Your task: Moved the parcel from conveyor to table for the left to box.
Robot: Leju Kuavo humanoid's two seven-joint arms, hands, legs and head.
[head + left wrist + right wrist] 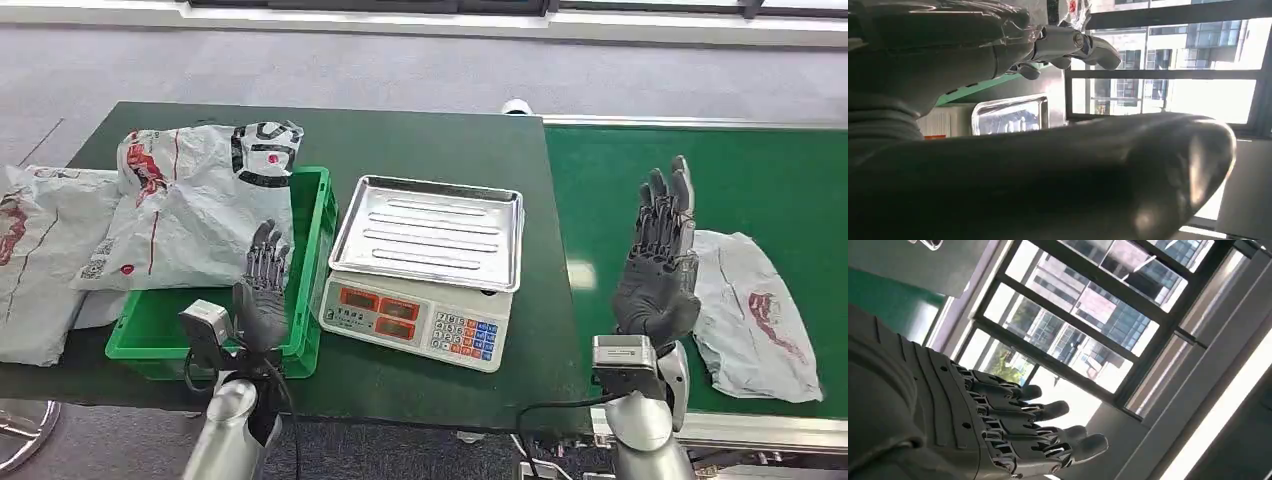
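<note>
Grey floor behind, green counter (430,140) on the left and green conveyor (760,170) on the right. 2 big white bags (190,200) spill over the green crate (310,260) — scale (425,270) with steel tray beside it. Parcel (755,315) lies flat on the conveyor, just beside the right hand (655,265), raised, fingers apart, holding nothing. Left hand (262,290) upright over the crate's front edge — fingers apart, empty.

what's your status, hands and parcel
Both robot hands empty, fingers apart: left robot hand at green crate, right robot hand beside parcel. Parcel flat on conveyor. Scale between.
</note>
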